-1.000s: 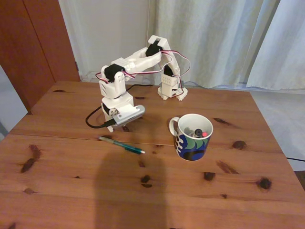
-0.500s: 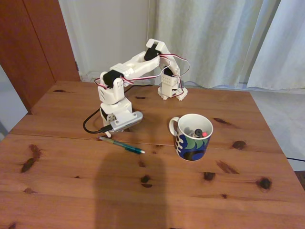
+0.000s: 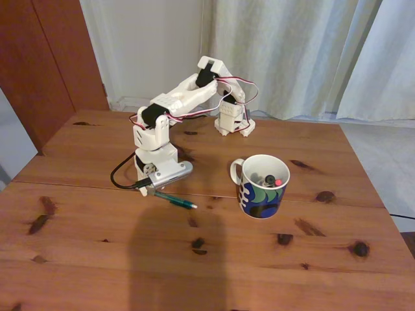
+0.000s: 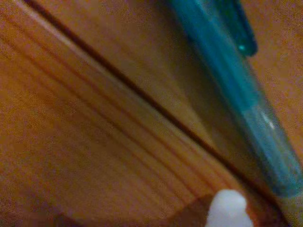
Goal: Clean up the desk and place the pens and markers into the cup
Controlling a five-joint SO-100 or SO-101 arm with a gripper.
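The teal-green pen (image 3: pixel 176 200) lies on the desk (image 3: pixel 97 259) just below the seam, left of the cup (image 3: pixel 262 186). My gripper (image 3: pixel 150 189) is down at the pen's left end, hidden under the wrist camera housing. In the wrist view the pen (image 4: pixel 246 101) runs diagonally at the right, very close, with one white fingertip (image 4: pixel 228 210) just left of it at the bottom edge. The other finger is out of sight. The white mug with blue and green waves holds a black-capped marker (image 3: pixel 267 179) and a red-tipped pen (image 3: pixel 278 183).
The arm's base (image 3: pixel 234 124) stands at the back of the desk, before pale curtains. A black cable (image 3: pixel 120 175) loops left of the gripper. Bare wood with dark knots spreads across the front; the desk seam (image 4: pixel 142 101) crosses the wrist view.
The arm has lowered and shifted slightly left over the second, bringing the gripper down onto the left end of the teal pen. Pen and mug have not moved.
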